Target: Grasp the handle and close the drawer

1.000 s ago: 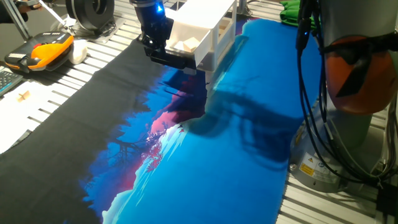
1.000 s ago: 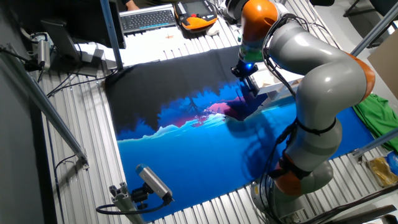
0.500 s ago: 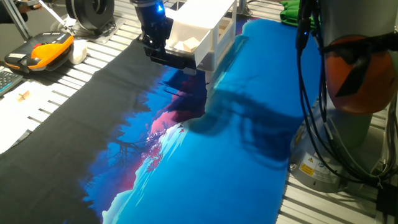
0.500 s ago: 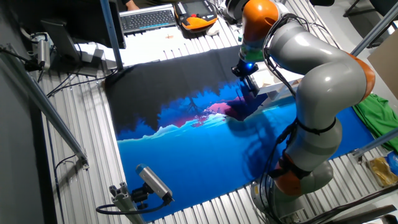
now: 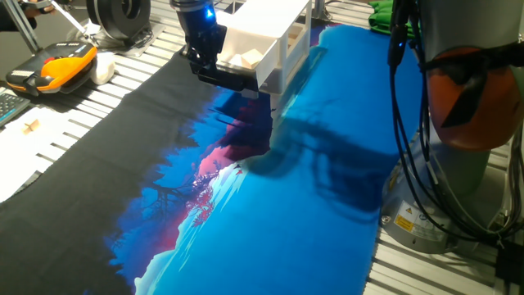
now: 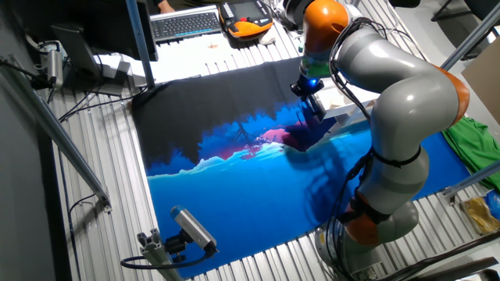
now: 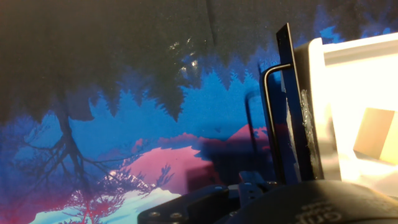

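The white drawer (image 5: 250, 51) stands pulled out of its small white cabinet (image 5: 286, 37) at the back of the mat. Its dark front strip (image 5: 229, 79) faces left. In the hand view the handle (image 7: 267, 118) is a thin dark bar standing off that strip (image 7: 295, 112), right of centre, with the white tray (image 7: 348, 81) behind it. The handle's lower end runs down to the dark gripper body at the frame's bottom. My gripper (image 5: 213, 70) is right at the drawer front, also seen in the other fixed view (image 6: 311, 97). Its fingertips are hidden.
A blue, pink and black printed mat (image 5: 286, 205) covers the table. An orange-black pendant (image 5: 57, 65) lies off the mat at the left. A keyboard (image 6: 183, 23) and a green cloth (image 6: 469, 136) lie beyond the mat. My arm's base (image 5: 458, 180) stands right.
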Controlling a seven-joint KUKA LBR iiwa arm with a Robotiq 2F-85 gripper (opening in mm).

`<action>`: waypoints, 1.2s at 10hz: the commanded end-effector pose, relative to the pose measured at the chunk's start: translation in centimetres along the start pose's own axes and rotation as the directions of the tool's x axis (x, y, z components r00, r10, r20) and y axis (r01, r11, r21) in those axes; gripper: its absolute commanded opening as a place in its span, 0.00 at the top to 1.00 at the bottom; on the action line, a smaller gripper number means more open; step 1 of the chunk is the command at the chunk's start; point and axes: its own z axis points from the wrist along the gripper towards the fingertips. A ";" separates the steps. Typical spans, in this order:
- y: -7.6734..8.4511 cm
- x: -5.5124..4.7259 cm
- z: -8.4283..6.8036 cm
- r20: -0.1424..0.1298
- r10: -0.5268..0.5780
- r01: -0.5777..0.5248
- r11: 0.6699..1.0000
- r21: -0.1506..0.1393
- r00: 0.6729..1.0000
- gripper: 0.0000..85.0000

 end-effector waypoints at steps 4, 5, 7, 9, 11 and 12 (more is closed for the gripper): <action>-0.4 -0.2 0.4 0.002 -0.011 0.011 1.000 -0.003 1.000 1.00; -0.7 -0.3 0.5 0.007 -0.019 0.019 1.000 -0.008 1.000 1.00; -1.1 -0.5 0.9 0.017 -0.020 0.020 1.000 -0.012 1.000 1.00; -1.1 -0.6 1.0 0.014 -0.025 0.025 1.000 0.005 1.000 1.00; -1.2 -0.8 0.9 -0.005 0.001 -0.001 1.000 -0.001 1.000 1.00; -1.2 -0.9 0.8 -0.012 0.006 -0.006 1.000 0.000 1.000 1.00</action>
